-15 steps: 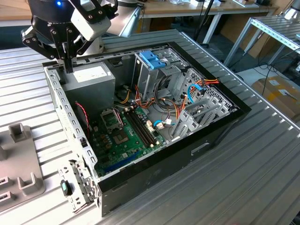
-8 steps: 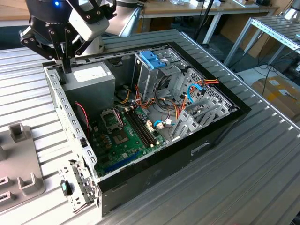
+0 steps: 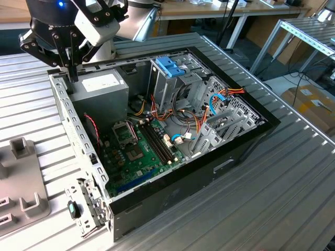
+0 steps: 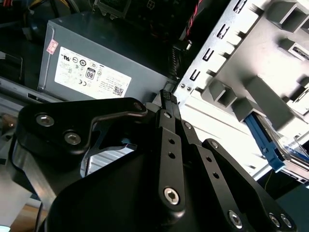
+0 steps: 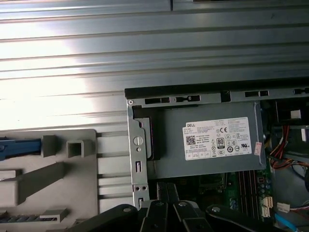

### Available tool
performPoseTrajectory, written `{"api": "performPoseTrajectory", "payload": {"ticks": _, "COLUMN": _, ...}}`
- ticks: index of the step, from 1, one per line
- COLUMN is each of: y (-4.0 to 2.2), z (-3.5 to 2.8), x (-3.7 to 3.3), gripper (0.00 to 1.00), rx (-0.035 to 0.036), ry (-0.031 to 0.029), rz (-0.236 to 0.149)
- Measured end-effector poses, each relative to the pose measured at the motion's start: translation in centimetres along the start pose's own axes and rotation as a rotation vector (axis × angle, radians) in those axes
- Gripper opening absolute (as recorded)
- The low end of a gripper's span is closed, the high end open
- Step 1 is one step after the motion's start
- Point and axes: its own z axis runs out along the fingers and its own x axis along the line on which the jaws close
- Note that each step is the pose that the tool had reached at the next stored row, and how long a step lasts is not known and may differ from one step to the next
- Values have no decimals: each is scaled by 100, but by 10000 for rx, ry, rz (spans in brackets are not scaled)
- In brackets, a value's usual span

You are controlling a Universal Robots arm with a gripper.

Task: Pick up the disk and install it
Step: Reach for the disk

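1. Currently the gripper (image 4: 167,96) is clenched, fingertips together with nothing between them. It hangs over the case (image 3: 67,112) corner, upper left of the exterior frame.
2. Just beneath it sits the grey power supply (image 4: 104,63). Not my target.
3. Beyond the case wall, the grey holder (image 5: 53,169) carries the disk (image 4: 263,139). I see its blue edge frame and little more. Pick not yet made; I judge this the approach step.
4. That blue edge runs parallel to the table (image 5: 145,53) ribs, so I take the long axis to lie that way. Which end leads, I cannot tell.
5. A grasp calls for fingers parted and squared across the disk.
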Motion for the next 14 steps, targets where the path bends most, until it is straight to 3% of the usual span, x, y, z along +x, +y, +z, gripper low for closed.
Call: {"api": "performPoseTrajectory", "payload": {"ticks": 14, "y": -9, "z": -1, "x": 114, "gripper": 11, "rx": 0, "ry": 0, "rz": -1}}
